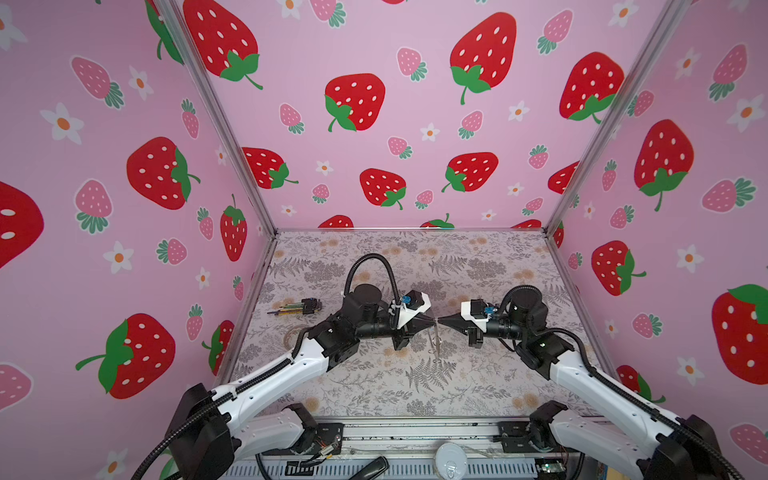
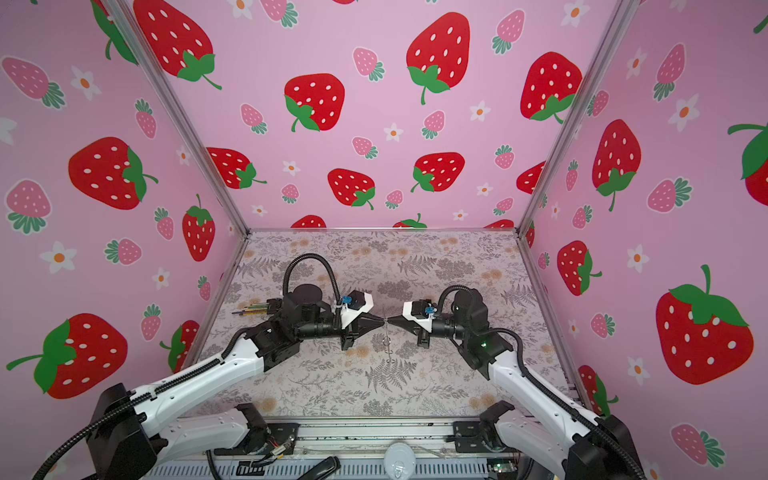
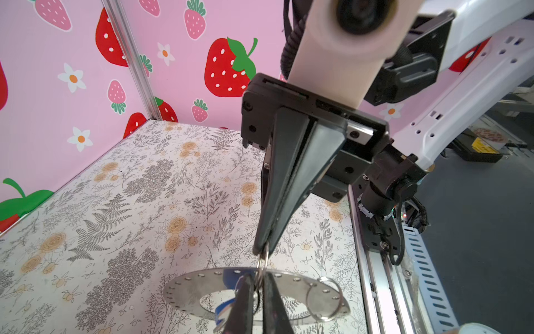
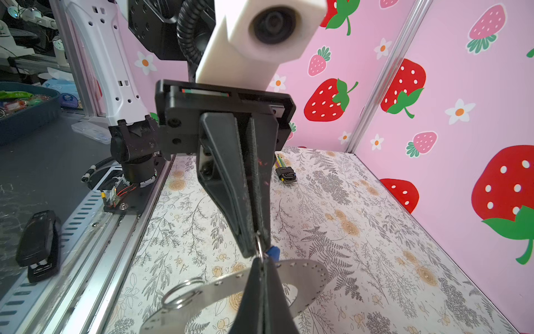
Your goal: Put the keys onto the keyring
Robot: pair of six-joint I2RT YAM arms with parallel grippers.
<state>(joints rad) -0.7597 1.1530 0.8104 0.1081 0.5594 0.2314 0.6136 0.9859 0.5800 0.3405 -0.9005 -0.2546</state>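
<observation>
Well, starting at the far left, a dark bundle of yellow-green-tipped tools point(image 1: 297, 307) lies on the flowered table point(image 1: 374, 257), well clear of the action. Towards the middle, the left hand point(image 1: 433, 323) reaches in, clenched at its tips on a small split ring point(image 3: 261, 266). Under that the keyring point(image 3: 187, 292) hangs in the air above the table, its flat grey band dangling from the little loop, with a second loose split ring point(image 3: 323, 300) threaded through one of its holes. The key point(image 4: 273, 251) sits just beside the pinched tips, its blue head peeking out against the band; whether it is properly threaded on I cannot tell. Meeting it nose to nose from the right is the right hand point(image 1: 441, 322), also clamped tight on the same small loop. To my eye the danger is that shared grip. If either arm tugs or twists out of step, the thin wire could slip from the pads, and keyring and key would drop or swing away.
</observation>
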